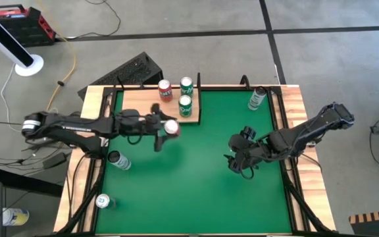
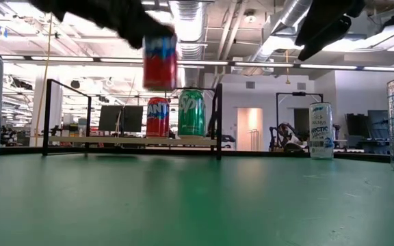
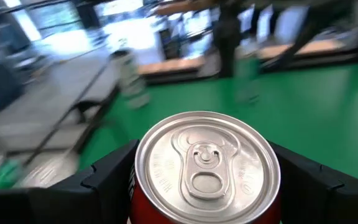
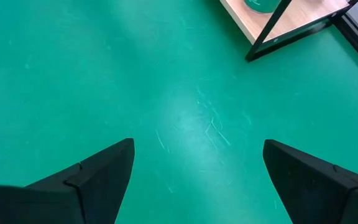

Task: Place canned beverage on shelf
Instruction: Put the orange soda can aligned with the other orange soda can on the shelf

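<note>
My left gripper [image 1: 170, 129] is shut on a red canned beverage [image 2: 159, 61] with a silver top [image 3: 207, 163]. It hangs in the air just in front of the shelf's near edge. The shelf [image 1: 142, 102] is a light-wood board with black uprights at the table's far left-centre. A red can [image 1: 165, 89] and two green cans [image 1: 187, 84] [image 1: 185, 105] stand on it. My right gripper [image 1: 237, 160] hovers open over the green table right of centre, with nothing between its fingers [image 4: 98, 177]. My left gripper pinches the red can's side wall [image 3: 137, 198] just below the top rim, one finger [image 3: 104, 180] on each side. The fingers reach in about level from the table's left. The can stands upright in the hold, lifted well clear of the table.
Loose cans stand on the green table: a silver one [image 1: 258, 97] at the far right, one [image 1: 118, 160] at the left edge, one [image 1: 102, 201] at the near left. Bare green surface [image 1: 196, 191] lies between the arms and toward the near edge.
</note>
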